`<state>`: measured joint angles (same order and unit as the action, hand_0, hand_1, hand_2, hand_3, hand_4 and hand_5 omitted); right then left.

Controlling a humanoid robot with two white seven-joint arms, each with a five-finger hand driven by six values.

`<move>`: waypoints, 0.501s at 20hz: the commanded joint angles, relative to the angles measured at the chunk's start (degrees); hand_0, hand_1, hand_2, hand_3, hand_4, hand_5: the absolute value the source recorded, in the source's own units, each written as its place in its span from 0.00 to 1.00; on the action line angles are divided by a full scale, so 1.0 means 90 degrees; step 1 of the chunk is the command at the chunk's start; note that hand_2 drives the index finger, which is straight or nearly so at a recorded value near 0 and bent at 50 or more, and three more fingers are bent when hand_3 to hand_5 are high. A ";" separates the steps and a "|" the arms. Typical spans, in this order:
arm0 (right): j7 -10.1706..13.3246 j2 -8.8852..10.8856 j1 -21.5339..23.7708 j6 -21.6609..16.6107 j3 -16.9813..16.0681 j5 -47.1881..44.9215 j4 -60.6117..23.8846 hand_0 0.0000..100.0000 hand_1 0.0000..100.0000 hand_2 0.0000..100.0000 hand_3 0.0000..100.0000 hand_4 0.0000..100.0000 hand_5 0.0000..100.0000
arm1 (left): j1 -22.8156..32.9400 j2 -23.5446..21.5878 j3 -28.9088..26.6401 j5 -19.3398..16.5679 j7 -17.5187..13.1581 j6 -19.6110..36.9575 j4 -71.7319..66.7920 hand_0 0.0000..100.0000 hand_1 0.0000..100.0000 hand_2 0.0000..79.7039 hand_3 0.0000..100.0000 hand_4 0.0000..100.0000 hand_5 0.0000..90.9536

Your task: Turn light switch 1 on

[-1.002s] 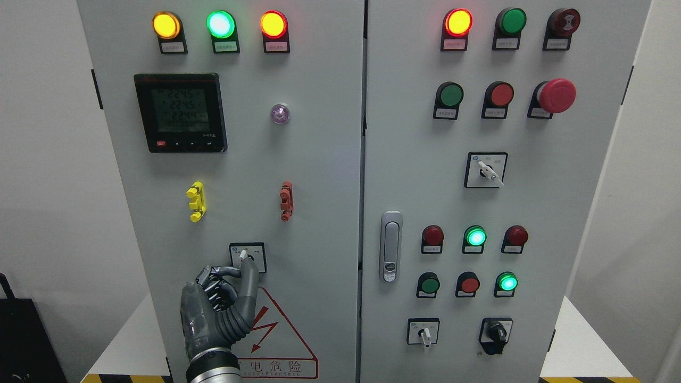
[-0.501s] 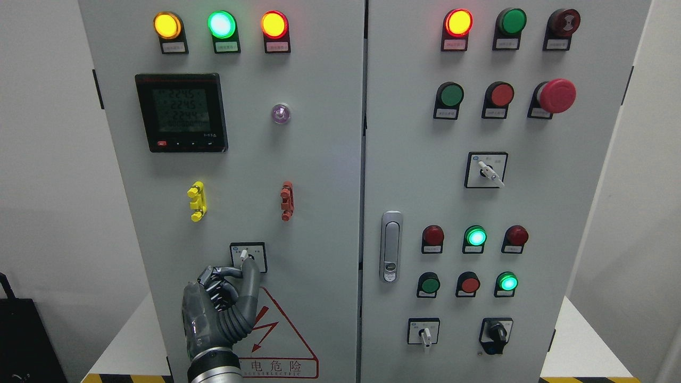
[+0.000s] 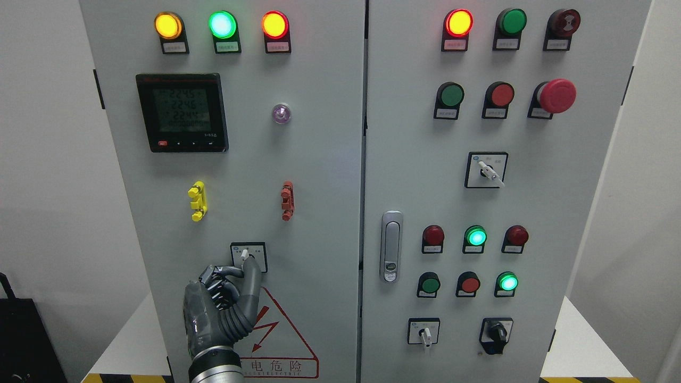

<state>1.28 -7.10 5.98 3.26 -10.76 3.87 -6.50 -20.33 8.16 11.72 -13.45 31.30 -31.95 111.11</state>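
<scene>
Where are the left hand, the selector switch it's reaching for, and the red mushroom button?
left hand (image 3: pixel 221 303), head view, knuckles.
selector switch (image 3: pixel 246 254), head view, white lever.
red mushroom button (image 3: pixel 557 96), head view, cap.

Dark grey ribbed left hand (image 3: pixel 218 314)

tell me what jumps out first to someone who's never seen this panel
The glowing lamps along the top draw the eye first: amber, green and orange-red on the left door, another orange-red lamp on the right. Next is the big red mushroom button at upper right. Low on the left door, the robot's left hand pinches a small selector switch.
</scene>
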 commanded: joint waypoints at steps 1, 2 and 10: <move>-0.0006 0.0008 0.0000 0.0000 0.0004 0.0000 0.0000 0.00 0.00 0.00 0.00 0.00 0.00 | -0.0026 0.0002 0.0006 0.0000 -0.0001 -0.0005 -0.0050 0.45 0.53 0.76 1.00 1.00 0.96; -0.0006 -0.0002 0.0000 0.0000 0.0004 0.0000 0.0000 0.00 0.00 0.00 0.00 0.00 0.00 | -0.0026 0.0002 0.0006 0.0000 -0.0011 -0.0034 -0.0041 0.45 0.53 0.76 1.00 1.00 0.96; -0.0006 -0.0002 0.0000 0.0000 -0.0006 0.0000 0.0000 0.00 0.00 0.00 0.00 0.00 0.00 | -0.0016 0.0002 0.0006 0.0000 -0.0011 -0.0054 -0.0041 0.45 0.53 0.76 1.00 1.00 0.96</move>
<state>1.45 -7.10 5.98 3.26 -10.76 3.87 -6.50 -20.46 8.17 11.75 -13.45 31.22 -32.36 110.89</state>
